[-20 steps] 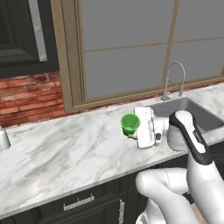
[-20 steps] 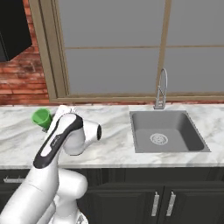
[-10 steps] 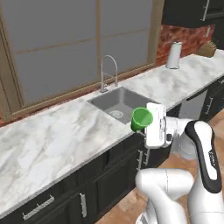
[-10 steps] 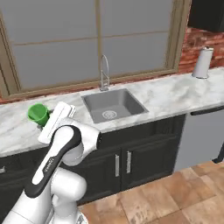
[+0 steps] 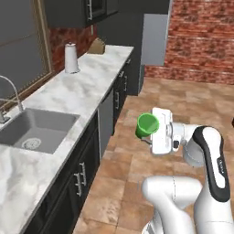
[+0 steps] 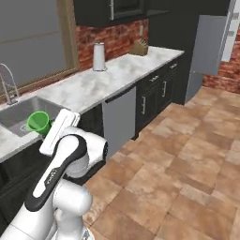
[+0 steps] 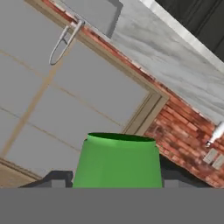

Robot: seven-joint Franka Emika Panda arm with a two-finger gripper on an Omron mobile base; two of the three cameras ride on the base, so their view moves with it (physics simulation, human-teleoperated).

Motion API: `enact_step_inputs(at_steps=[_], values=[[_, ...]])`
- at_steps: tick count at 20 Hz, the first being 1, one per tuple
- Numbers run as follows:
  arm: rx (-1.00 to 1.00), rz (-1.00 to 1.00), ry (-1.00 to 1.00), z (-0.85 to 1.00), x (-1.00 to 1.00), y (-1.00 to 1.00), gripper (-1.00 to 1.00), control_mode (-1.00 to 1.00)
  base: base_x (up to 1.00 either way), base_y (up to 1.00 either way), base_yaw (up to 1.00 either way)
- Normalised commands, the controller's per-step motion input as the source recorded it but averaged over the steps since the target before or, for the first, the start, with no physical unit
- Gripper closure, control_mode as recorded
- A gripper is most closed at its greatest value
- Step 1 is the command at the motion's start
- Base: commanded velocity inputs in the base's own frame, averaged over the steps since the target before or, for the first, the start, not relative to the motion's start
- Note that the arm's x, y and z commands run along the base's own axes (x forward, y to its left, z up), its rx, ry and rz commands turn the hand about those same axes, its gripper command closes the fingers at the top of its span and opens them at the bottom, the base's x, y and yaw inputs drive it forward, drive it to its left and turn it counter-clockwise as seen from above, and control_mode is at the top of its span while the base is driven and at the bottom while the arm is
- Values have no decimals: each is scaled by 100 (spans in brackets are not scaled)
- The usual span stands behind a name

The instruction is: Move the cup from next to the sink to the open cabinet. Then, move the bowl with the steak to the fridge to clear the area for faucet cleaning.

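The bright green cup [image 5: 147, 124] [image 6: 38, 121] [image 7: 117, 159] is held in the air over the tiled floor, off the counter, with my gripper [image 5: 149, 130] [image 6: 45, 126] shut on it. In the hand view the fingers show on either side of the cup. The grey sink [image 5: 37, 128] [image 6: 18, 108] with the silver faucet [image 5: 11, 95] [image 6: 7, 85] lies to the left. The grey fridge [image 5: 155, 39] [image 6: 209, 44] stands at the counter's far end. Black upper cabinets [image 5: 80, 11] [image 6: 110, 9] hang above; I cannot tell which is the open cabinet. The bowl and steak are out of view.
A white paper towel roll [image 5: 70, 58] [image 6: 99, 56] and a brown object [image 5: 96, 46] [image 6: 139, 47] stand on the marble counter [image 5: 91, 87] [image 6: 117, 75]. A grey dishwasher front [image 5: 106, 116] [image 6: 119, 117] sits among the black lower cabinets. Brown floor tiles [image 5: 183, 96] stretch toward the brick wall.
The whole picture has swung from the window and sink toward the counter's far end and the fridge, so the base has moved. The cup stays in the gripper.
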Motion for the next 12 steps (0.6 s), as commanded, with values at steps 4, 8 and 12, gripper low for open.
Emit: enact_step_inputs(at_steps=[4, 8, 12], values=[[0, 0, 0, 0, 0, 0, 100, 100, 33, -66, -84], [0, 0, 0, 0, 0, 0, 100, 100, 100, -17, -32], [0, 0, 0, 0, 0, 0, 100, 100, 100, 0, -15]])
